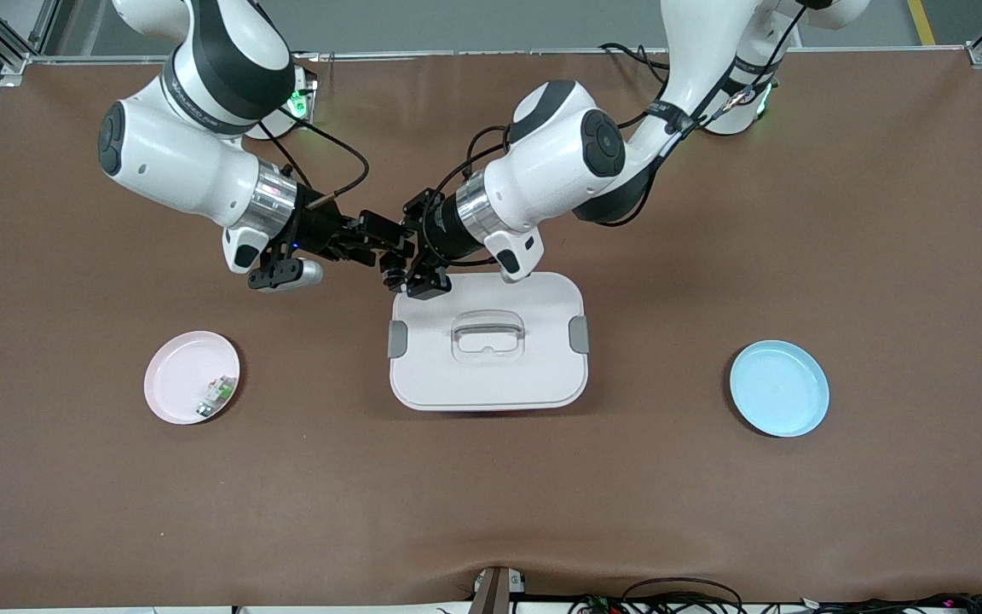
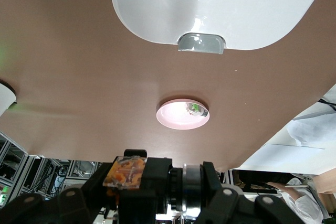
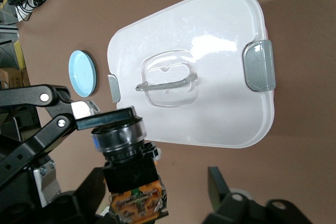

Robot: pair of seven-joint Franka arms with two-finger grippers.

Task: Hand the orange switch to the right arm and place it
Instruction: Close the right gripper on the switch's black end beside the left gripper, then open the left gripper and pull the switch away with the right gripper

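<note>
**benchmonkey:** So where's the orange switch [image 3: 128, 169] being held right now?

**armwatcher:** It's clamped in the left end effector [image 1: 395, 264], which is shut tight on it, up in the air over the bare counter [image 1: 713, 529] just off the edge of the white lidded box [image 1: 488, 341]. The right end effector [image 1: 372, 243] is parked directly against it, tip to tip. In the right wrist view the switch lies straight ahead of the right fingers [image 3: 218, 184], sitting in the gap between them, but contact can't be made out on either side, so the right jaws are judged as still spread and not yet gripping.

**benchmonkey:** Axis?

**armwatcher:** The long axis looks to be lying roughly level, crossways to the right end effector's approach, so it should be pinched across the barrel. A stubby black body is seen, with a clear ribbed collar at one end and orange marks at the other.

**benchmonkey:** And afterwards?

**armwatcher:** Probably the pink plate [image 1: 176, 392], off to the right arm's side and already carrying a small white-and-green part [image 1: 216, 394]. The blue plate [image 1: 779, 388] sits well apart, toward the left arm's end.
</note>
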